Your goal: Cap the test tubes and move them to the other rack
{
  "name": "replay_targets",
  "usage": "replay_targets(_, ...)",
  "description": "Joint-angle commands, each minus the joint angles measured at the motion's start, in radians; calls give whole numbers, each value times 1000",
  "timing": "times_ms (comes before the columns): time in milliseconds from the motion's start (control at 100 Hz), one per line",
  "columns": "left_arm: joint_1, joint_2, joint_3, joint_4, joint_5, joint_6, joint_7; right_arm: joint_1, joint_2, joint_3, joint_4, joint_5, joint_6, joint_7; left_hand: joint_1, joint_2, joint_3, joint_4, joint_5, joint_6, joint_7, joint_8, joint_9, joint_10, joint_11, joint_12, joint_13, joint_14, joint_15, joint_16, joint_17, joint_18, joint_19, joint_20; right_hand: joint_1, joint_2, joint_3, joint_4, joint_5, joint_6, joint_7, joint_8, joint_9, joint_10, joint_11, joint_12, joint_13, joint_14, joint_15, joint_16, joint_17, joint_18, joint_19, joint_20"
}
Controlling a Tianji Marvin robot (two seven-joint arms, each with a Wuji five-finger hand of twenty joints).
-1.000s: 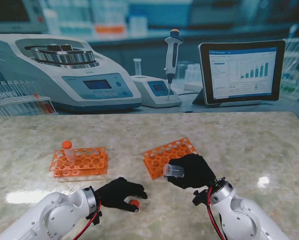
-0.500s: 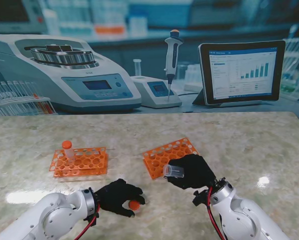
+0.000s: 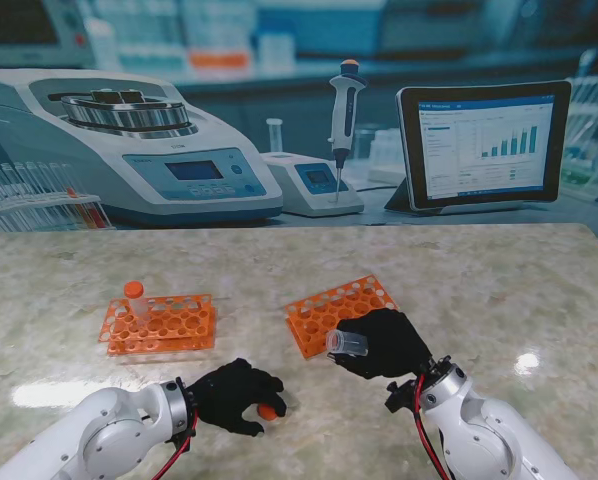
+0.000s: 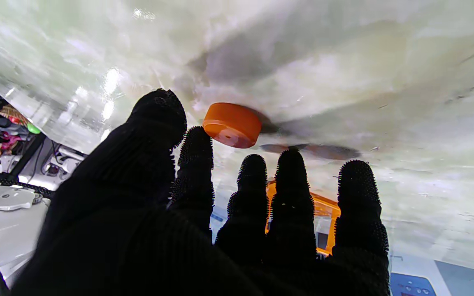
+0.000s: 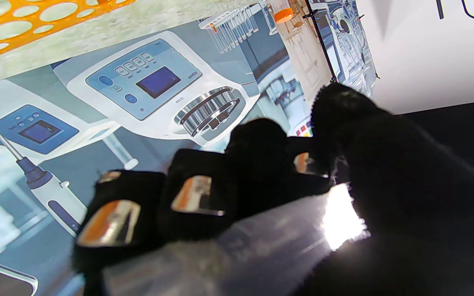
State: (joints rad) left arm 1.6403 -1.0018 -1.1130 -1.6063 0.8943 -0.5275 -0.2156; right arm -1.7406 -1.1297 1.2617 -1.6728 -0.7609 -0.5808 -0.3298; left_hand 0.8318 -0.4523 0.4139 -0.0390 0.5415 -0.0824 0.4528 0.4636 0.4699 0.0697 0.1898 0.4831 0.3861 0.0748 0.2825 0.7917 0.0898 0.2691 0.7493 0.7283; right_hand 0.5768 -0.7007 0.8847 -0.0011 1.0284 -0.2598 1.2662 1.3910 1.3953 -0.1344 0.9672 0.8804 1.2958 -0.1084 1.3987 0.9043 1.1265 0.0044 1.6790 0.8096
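My right hand (image 3: 387,343) is shut on a clear uncapped test tube (image 3: 347,342), held nearly level with its mouth toward my left, just nearer to me than the right orange rack (image 3: 331,305). The right wrist view shows the fingers (image 5: 196,193) curled over the tube (image 5: 220,255). An orange cap (image 3: 268,411) lies on the marble by the fingertips of my left hand (image 3: 234,393). In the left wrist view the cap (image 4: 232,124) rests tilted on the table just past the spread thumb and index finger (image 4: 198,148), not gripped. The left orange rack (image 3: 164,328) holds one orange-capped tube (image 3: 135,298).
A centrifuge (image 3: 129,140), a small device with a pipette (image 3: 345,100) and a tablet (image 3: 482,140) stand behind the table's far edge. The right rack lies at an angle. Bare marble (image 3: 499,290) stretches to the right.
My left hand's fingers have closed in over the orange cap, which now shows less and sits slightly nearer to me. The right hand and its tube have not moved.
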Motion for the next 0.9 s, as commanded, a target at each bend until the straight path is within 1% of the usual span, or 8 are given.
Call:
replay_targets(0, 3, 4, 6, 17, 16, -6, 2, -8, 0, -2, -7, 0, 6, 2, 4, -34, 34, -29, -9, -43, 52, 33, 1, -36, 19, 30, 30, -7, 101, 56, 9, -33, 53, 48, 42, 25, 1, 4, 42, -60, 63, 52, 46, 16, 7, 17, 26, -67, 194, 68, 78, -106, 331, 53)
replay_targets(330, -25, 4, 39, 58, 40, -2, 32, -10, -1, -1, -10, 0, 11, 2, 98, -26, 54, -9, -8, -50, 144, 101, 37, -59, 104, 151, 42, -52, 287, 203, 62, -81, 202, 104, 43, 24, -2, 1, 40, -60, 62, 52, 45, 22, 4, 18, 26, -65, 193, 68, 78, -106, 331, 53)
replay_targets(570, -50, 1, 63, 97, 58, 7, 69, -11, -1, 2, -11, -2, 14, -1, 171, -20, 52, -6, 13, -28, 169, 115, 75, -74, 161, 210, 83, -84, 407, 269, 165, -131, 353, 144, 42, 25, -5, -2, 38, -60, 59, 52, 46, 19, 3, 19, 26, -65, 193, 68, 77, -106, 330, 52)
replay_targets(710, -71, -1, 82, 123, 60, 16, 91, -12, -1, 4, -12, -3, 15, -2, 216, -17, 36, -6, 27, -8, 187, 121, 100, -80, 184, 226, 110, -92, 439, 283, 221, -145, 387, 125, 43, 28, -8, -3, 37, -61, 58, 52, 45, 16, 0, 19, 26, -65, 193, 67, 77, -105, 329, 52)
replay_targets(750, -76, -1, 86, 129, 58, 19, 94, -12, -1, 4, -12, -3, 15, -2, 240, -15, 19, 0, 37, 1, 197, 117, 112, -81, 188, 226, 132, -87, 426, 349, 236, -144, 399, 93, 42, 28, -9, -3, 36, -62, 57, 52, 45, 13, 0, 19, 26, -65, 193, 67, 77, -105, 328, 51)
replay_targets(790, -81, -2, 91, 136, 58, 21, 100, -12, -1, 4, -12, -3, 15, -3, 254, -13, 22, 2, 43, -11, 207, 120, 127, -83, 191, 225, 151, -81, 423, 368, 259, -145, 399, 81, 42, 28, -10, -4, 35, -62, 56, 52, 45, 17, -1, 19, 26, -65, 192, 67, 77, -105, 328, 51)
replay_targets(820, -85, -2, 95, 142, 59, 21, 106, -12, -1, 4, -12, -3, 15, -3, 262, -15, 19, 2, 46, -9, 210, 118, 131, -82, 198, 243, 161, -79, 415, 375, 270, -145, 398, 72, 42, 28, -11, -4, 34, -64, 55, 52, 45, 17, -2, 19, 26, -64, 192, 67, 77, -105, 328, 51)
replay_targets(890, -90, -3, 100, 150, 64, 23, 113, -12, -1, 4, -12, -3, 15, -3, 311, -24, -9, 6, 58, -10, 229, 111, 159, -79, 179, 374, 209, -73, 387, 390, 318, -158, 402, 27, 41, 30, -12, -5, 33, -65, 54, 53, 45, 15, -2, 19, 26, -64, 192, 67, 77, -106, 327, 51)
